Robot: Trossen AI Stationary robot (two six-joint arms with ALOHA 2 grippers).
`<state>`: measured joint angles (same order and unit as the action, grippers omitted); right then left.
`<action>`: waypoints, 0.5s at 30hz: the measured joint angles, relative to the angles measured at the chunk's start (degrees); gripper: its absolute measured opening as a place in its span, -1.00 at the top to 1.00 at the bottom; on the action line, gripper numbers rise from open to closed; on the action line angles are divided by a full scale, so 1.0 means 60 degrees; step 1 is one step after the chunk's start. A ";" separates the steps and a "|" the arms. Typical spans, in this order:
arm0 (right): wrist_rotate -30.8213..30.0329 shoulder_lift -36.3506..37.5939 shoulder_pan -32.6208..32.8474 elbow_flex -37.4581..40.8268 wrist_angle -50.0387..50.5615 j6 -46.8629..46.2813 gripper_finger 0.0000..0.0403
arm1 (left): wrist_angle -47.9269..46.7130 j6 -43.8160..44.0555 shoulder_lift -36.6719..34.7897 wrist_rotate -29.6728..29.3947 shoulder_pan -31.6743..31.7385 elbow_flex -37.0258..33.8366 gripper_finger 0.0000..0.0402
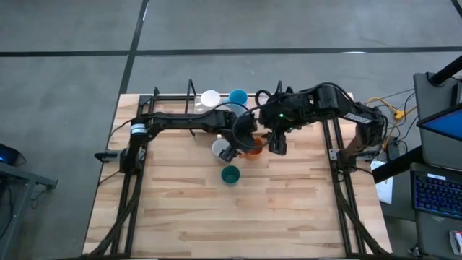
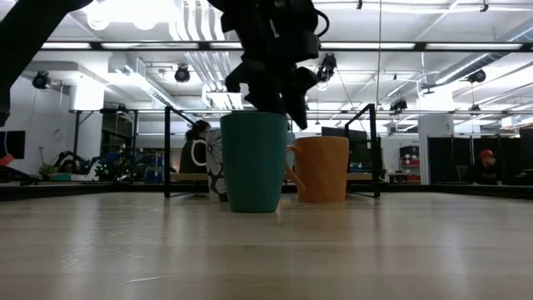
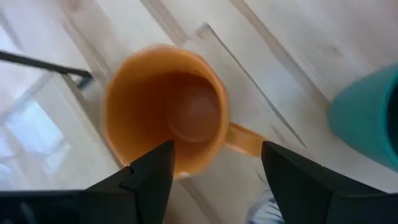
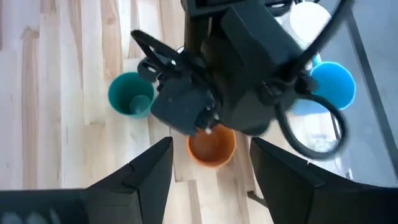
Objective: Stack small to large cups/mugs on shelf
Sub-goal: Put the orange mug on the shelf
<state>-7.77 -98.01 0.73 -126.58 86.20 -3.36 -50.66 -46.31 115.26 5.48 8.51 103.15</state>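
The left gripper (image 3: 214, 177) hangs open directly above the orange mug (image 3: 166, 118), with the teal cup (image 1: 229, 175) just beside it toward the table's front. Behind it, on the shelf (image 1: 170, 101), stand the white cup (image 1: 210, 98) and blue cup (image 1: 237, 97) side by side.

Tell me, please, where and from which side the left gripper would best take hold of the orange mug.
Probably the rim wall, from straight above. The orange mug stands upright with its mouth open and empty, and the left gripper hangs over it, fingers spread. One finger inside and one outside the wall opposite the handle seems best, since the teal mug stands close on the handle's side.
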 joint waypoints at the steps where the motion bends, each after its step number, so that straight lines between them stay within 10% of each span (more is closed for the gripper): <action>1: -0.0058 0.0022 0.0000 0.0000 0.0085 -0.0002 -0.03 | -0.0099 0.0053 0.0000 0.0007 0.0000 0.0000 -0.13; 15: -0.0229 0.0098 0.0000 0.0000 0.0181 0.0062 -0.03 | 0.0183 -0.0371 -0.0007 0.0665 -0.0004 -0.0033 -0.02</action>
<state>-9.15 -97.43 0.73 -126.58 87.29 -2.98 -49.56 -48.53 115.22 9.47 8.49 102.96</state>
